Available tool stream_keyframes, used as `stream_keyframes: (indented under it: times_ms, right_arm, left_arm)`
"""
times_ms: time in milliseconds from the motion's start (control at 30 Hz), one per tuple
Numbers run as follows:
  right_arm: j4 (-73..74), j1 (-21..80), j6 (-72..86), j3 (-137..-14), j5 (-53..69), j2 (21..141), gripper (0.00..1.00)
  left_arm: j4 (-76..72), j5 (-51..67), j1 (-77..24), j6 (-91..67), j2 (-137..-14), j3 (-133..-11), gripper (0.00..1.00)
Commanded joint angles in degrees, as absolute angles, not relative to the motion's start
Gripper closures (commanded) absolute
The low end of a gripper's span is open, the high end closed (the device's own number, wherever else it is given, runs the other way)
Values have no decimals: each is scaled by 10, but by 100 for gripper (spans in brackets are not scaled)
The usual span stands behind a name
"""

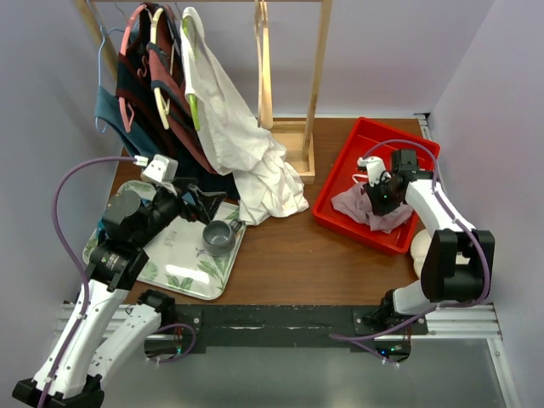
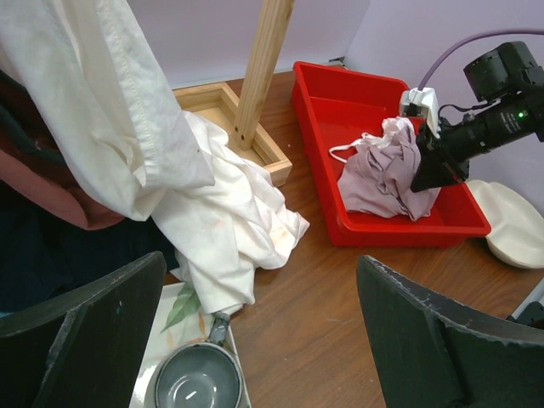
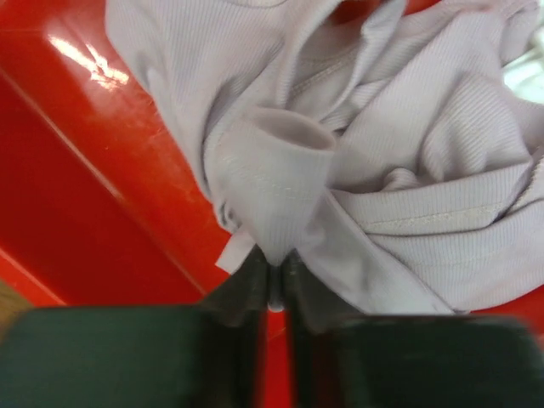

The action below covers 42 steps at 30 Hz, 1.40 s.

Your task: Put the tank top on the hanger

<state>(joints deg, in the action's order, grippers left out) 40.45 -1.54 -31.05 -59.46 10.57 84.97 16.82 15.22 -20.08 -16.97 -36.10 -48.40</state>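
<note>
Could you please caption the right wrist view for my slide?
Right end effector pinching a fold of the tank top in the red tray.

No writing, numbers or brand marks can be read in any view. A small white tag (image 3: 228, 255) on the tank top (image 3: 399, 161) looks blank.

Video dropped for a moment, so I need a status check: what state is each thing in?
tank top: crumpled in red bin, a fold pinched by right hand
right hand: shut on tank top
left hand: open, holding nothing
hanger: hanging on rack, bare
white shirt: hung, tail pooled on table
cup: upright, empty
</note>
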Motion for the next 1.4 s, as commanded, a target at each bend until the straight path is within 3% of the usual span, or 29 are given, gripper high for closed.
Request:
stream_keyframes:
  times_ms: [0, 300, 600, 800, 1033, 1100, 1233, 1333, 1367]
  right_arm:
    - [389, -15, -317, -619, 124, 804, 100]
    - [490, -15, -309, -902, 148, 683, 100]
    - [498, -15, -184, -1234, 426, 740, 100]
    - [383, -15, -7, -1322, 555, 779, 100]
    - [80, -14, 306, -1261, 655, 782, 100]
    - [69, -4, 329, -1202, 656, 773, 100]
    - [107, 39, 275, -1019, 661, 737, 100]
    - [236, 47, 106, -872, 630, 699, 99]
    - [291, 47, -32, -832, 592, 692, 99]
  left_arm:
    - [151, 159, -205, -174, -357, -490, 0]
    - [114, 192, -205, -195, -370, -496, 0]
    - [62, 273, -205, -233, -402, -497, 0]
    - [24, 337, -205, -247, -423, -495, 0]
    - [9, 410, -205, -257, -473, -480, 2]
    - [9, 414, -205, -258, -477, -474, 3]
    - [12, 418, -205, -257, -481, -468, 3]
    - [44, 412, -205, -244, -488, -474, 3]
    - [67, 410, -205, -234, -490, -476, 3]
